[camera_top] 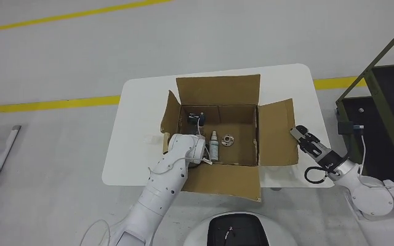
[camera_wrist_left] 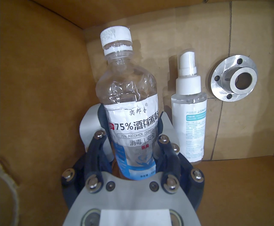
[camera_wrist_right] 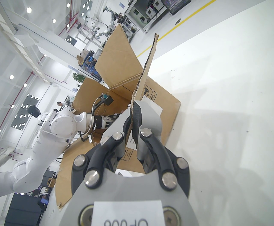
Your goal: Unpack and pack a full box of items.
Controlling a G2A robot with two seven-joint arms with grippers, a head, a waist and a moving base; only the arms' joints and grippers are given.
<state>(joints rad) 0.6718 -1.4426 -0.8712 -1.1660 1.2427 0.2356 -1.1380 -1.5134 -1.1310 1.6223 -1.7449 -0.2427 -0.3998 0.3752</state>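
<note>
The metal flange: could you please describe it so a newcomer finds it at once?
Look into the open cardboard box on the white table. On its floor, beside the spray bottle, lies the flange: the only shiny metal disc, with a central bore and bolt holes.

The place is a large robotics lab or factory hall. It has a pale painted floor crossed by yellow lines and a high white ceiling with round lamps. Other robot arms and equipment racks stand beyond a white desk.
</note>
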